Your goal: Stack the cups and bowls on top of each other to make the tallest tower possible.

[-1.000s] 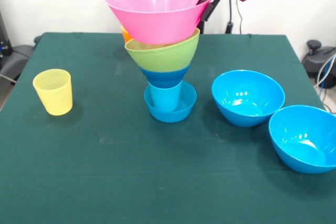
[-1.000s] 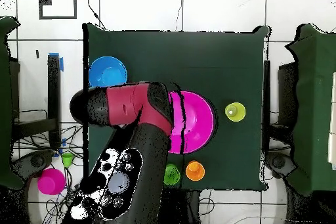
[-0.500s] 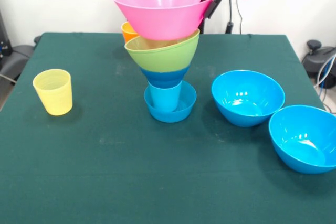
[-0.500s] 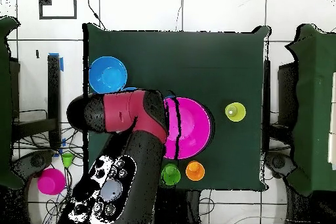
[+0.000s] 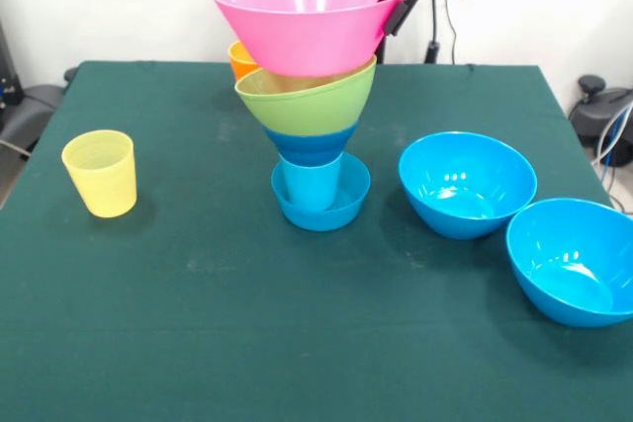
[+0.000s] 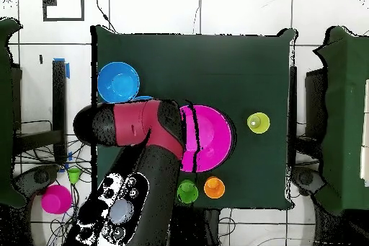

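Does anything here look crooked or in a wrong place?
Yes. The green bowl on top of the tower sits tilted, with a gap below the pink bowl on the left side. The tool is at the pink bowl's rim on the right.

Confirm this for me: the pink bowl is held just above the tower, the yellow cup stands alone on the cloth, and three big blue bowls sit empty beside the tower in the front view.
Not quite. The front view shows two big blue bowls beside the tower, not three. The pink bowl is held just above it and the yellow cup stands alone.
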Action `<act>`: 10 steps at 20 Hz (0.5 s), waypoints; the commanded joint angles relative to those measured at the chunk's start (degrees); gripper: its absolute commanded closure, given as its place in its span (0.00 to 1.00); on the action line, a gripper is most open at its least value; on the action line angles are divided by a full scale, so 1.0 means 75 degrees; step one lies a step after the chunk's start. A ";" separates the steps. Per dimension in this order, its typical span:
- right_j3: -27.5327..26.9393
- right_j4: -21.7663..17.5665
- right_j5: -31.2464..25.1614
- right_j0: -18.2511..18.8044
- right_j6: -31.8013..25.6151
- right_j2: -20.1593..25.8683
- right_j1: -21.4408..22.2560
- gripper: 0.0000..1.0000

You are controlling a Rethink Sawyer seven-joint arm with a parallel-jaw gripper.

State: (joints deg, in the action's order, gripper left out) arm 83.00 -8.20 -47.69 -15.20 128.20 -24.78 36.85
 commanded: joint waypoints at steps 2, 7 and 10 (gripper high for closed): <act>0.0105 0.0145 0.0556 -0.0092 0.1624 0.0224 -0.0340 1.00; 0.0091 0.0166 0.0675 -0.0144 0.1641 0.0152 -0.0406 1.00; 0.0085 0.0253 0.0735 -0.0165 0.1712 0.0149 -0.0445 1.00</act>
State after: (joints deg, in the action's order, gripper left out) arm 83.00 -8.09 -45.16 -15.35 128.45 -26.03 35.41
